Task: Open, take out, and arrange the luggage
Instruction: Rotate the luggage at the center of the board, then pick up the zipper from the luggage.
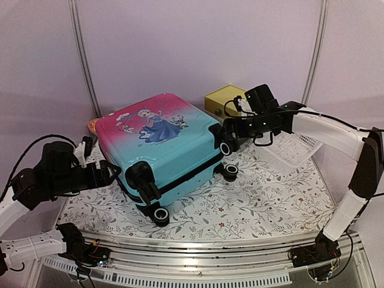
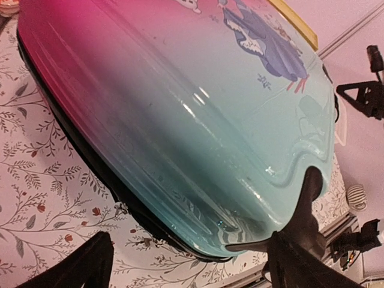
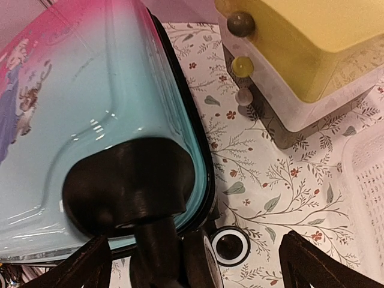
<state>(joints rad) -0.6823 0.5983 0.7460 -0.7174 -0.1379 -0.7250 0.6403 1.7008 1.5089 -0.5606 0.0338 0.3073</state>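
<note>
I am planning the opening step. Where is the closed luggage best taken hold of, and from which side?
Probably at the black zipper band around its side, coming from the left with the left gripper: the luggage lies flat, its domed shell is smooth, and no handle shows.

The top camera looks down from high behind the near edge of the table (image 1: 270, 204), showing the whole scene from afar. Each wrist camera sits very close to the luggage (image 1: 159, 141): left facing its long side, right facing a wheeled corner. All views share its shell.
</note>
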